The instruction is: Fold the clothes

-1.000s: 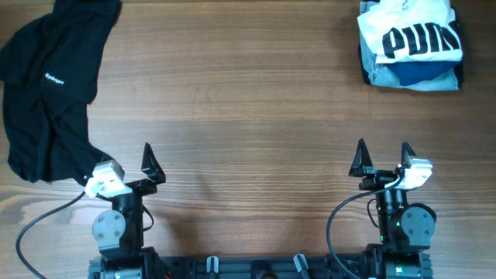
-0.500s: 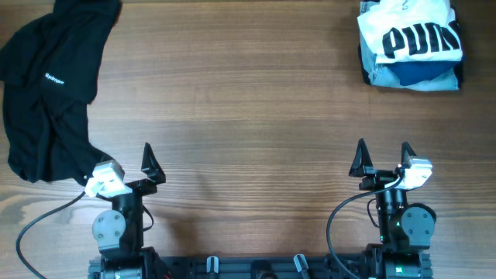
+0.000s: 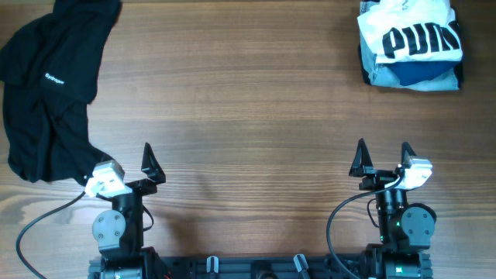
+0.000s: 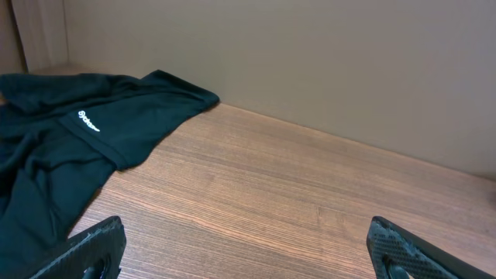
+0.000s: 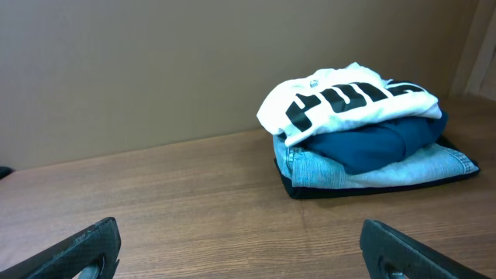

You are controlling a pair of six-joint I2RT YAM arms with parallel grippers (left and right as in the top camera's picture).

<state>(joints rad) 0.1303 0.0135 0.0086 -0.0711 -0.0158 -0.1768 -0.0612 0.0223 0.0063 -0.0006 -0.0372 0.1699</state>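
Observation:
A black garment (image 3: pixel 50 85) with small white text lies crumpled at the table's far left; it also shows in the left wrist view (image 4: pixel 70 147). A folded white PUMA T-shirt (image 3: pixel 411 35) tops a stack at the far right, also in the right wrist view (image 5: pixel 349 97). My left gripper (image 3: pixel 128 159) is open and empty at the front left, its left finger next to the black garment's lower edge. My right gripper (image 3: pixel 382 157) is open and empty at the front right, well short of the stack.
Under the T-shirt lie a folded dark blue garment (image 5: pixel 372 143) and light blue jeans (image 5: pixel 387 170). A beige wall (image 4: pixel 310 70) stands behind the wooden table (image 3: pixel 248 101). Cables run from both grippers at the front edge.

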